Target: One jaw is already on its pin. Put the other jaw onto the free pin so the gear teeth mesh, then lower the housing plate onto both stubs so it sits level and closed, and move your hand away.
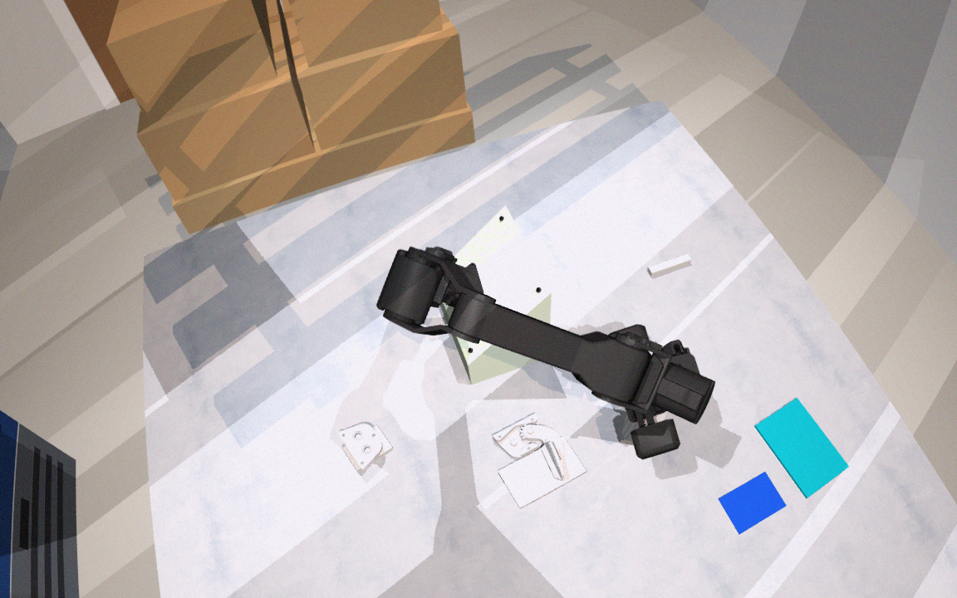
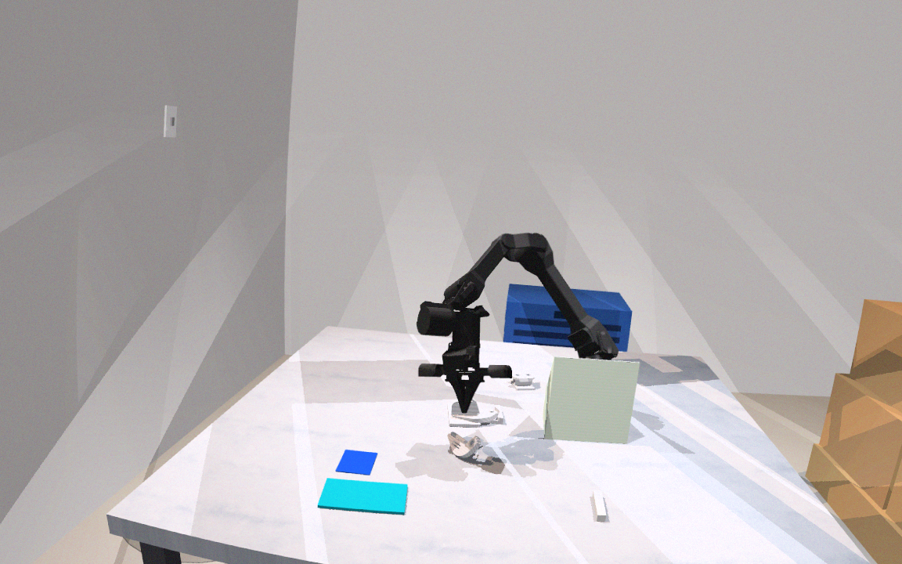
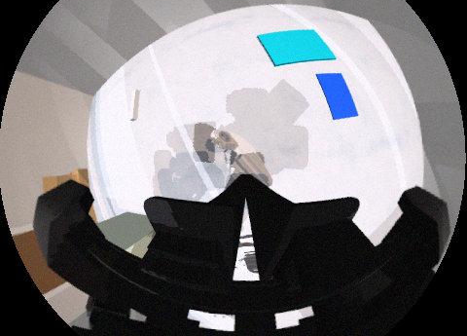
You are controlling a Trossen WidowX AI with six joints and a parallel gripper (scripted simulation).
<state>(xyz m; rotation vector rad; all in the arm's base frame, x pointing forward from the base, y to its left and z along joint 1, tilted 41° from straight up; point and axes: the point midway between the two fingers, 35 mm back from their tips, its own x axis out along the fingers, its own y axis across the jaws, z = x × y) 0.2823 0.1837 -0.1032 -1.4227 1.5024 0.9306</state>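
My gripper (image 2: 464,410) (image 3: 245,179) is shut and empty, pointing down. In the exterior view its tips appear just above the base in the picture; the height gap is unclear. The loose jaw (image 2: 466,447) (image 3: 250,163) lies on the table, beyond the fingertips in the wrist view; the arm hides it in the top view. The white base (image 1: 521,492) (image 2: 463,423) carries the other jaw (image 1: 557,459) (image 2: 489,418), a curved white piece. The free pin cannot be made out. The housing plate (image 1: 364,444) (image 2: 523,379) lies apart, left of the base in the top view.
A pale green box (image 1: 483,369) (image 2: 591,401) (image 3: 127,229) stands near the arm's base. A cyan slab (image 1: 802,448) (image 2: 363,497) (image 3: 298,47), a blue sheet (image 1: 752,502) (image 2: 356,462) (image 3: 338,96) and a small white bar (image 1: 669,265) (image 2: 599,506) (image 3: 135,105) lie on the table.
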